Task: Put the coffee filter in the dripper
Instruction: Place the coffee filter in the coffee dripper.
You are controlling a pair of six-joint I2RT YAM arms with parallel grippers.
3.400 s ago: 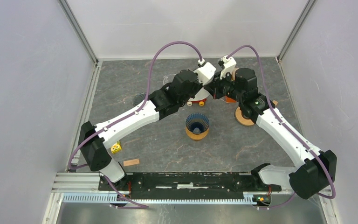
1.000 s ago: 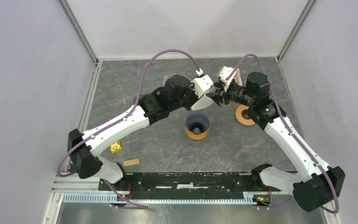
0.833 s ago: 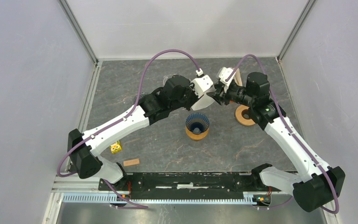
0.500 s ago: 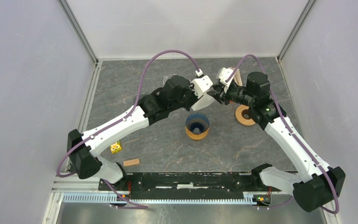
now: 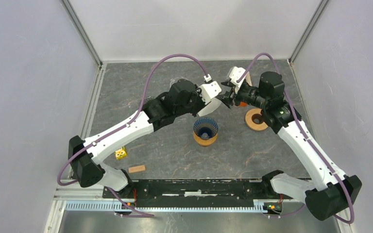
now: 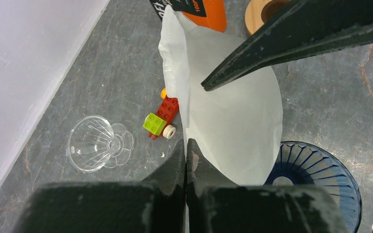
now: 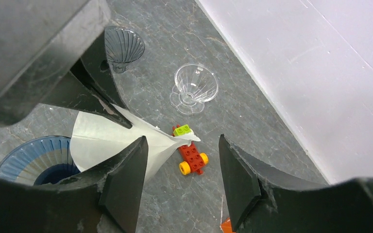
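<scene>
My left gripper (image 6: pixel 185 145) is shut on the lower edge of the white paper coffee filter (image 6: pixel 233 121), holding it in the air, folded flat. Just below it and to its right stands the blue ribbed dripper (image 6: pixel 315 170) on its wooden base (image 5: pixel 205 141). My right gripper (image 7: pixel 182 141) is open at the filter's (image 7: pixel 107 138) upper edge. One of its black fingers (image 6: pixel 296 39) crosses in front of the paper, and the paper's corner shows between the open fingers. Whether that finger touches the paper I cannot tell. In the top view both grippers meet above and behind the dripper (image 5: pixel 205 128).
A clear glass dripper (image 6: pixel 92 143) and a dark glass one (image 7: pixel 123 46) sit on the table behind. A red and green toy car (image 7: pixel 190 150) lies under the filter. An orange box (image 6: pixel 201 9) and a wooden ring (image 5: pixel 255 119) are at the right; a yellow block (image 5: pixel 121 154) and a wooden block (image 5: pixel 136 169) are near the left base.
The right gripper's jaws were shut at the filter's edge and have spread open. The right gripper has risen slightly. The left gripper still holds the filter above the dripper.
</scene>
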